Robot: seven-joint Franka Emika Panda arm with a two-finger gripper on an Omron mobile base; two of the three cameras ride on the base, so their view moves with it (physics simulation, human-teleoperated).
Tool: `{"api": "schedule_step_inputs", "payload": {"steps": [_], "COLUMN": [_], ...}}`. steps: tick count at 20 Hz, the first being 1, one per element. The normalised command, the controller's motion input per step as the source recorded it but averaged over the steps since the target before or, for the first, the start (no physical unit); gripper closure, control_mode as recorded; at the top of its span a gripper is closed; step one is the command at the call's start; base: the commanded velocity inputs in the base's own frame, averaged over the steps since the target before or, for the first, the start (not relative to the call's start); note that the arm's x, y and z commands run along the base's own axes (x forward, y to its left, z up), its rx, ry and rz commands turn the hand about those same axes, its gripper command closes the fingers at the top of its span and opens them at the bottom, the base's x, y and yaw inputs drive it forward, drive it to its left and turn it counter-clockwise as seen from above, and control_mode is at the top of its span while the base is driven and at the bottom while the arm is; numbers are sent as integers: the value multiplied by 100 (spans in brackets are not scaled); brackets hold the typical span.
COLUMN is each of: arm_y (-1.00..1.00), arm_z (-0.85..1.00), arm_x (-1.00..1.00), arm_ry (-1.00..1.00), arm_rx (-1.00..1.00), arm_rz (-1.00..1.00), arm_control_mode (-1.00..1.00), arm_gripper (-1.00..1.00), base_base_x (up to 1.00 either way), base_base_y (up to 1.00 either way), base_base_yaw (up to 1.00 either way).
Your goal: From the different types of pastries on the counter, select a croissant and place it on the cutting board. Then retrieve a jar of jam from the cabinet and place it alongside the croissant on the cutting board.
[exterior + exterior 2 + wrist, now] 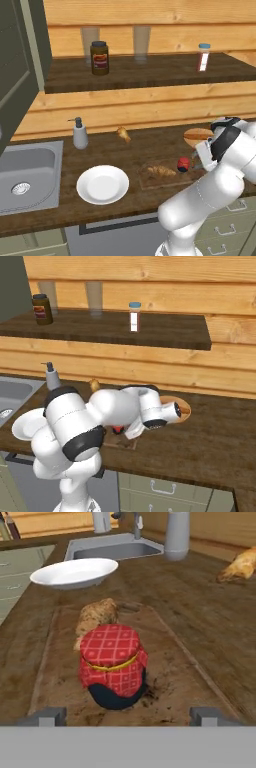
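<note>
Hand view shows one jam jar [114, 666] upright on the one cutting board [170, 677] just beside one croissant [96, 616], the two fingers [47, 716] spread wide either side, clear of it, one white plate [75, 572] beyond on the table [210, 617]

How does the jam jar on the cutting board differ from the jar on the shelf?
The jam jar is squat, with a red checked cloth cover; the shelf jar is taller, brownish, with a dark lid and a label. The first stands beside the croissant, the second beside a glass. Both stand upright.
</note>
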Motion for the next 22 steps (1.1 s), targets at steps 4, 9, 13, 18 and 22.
{"api": "schedule_step_inputs", "payload": {"steps": [4, 9, 13, 18, 22], "arm_y": [-16, 22, 31, 70, 100], "arm_z": [74, 100, 85, 37, 31], "arm_x": [-56, -48, -87, -100, -82], "arm_ry": [-14, -43, -35, -13, -4], "arm_rx": [5, -6, -7, -8, -10], "arm_rz": [0, 8, 4, 0, 2], "arm_control_mode": [-100, -100, -100, -100, -100], "arm_gripper": [-100, -100, -100, -100, -100], "base_base_x": [0, 0, 0, 0, 0], "base_base_y": [0, 0, 0, 0, 0], "base_base_yaw": [0, 0, 0, 0, 0]}}
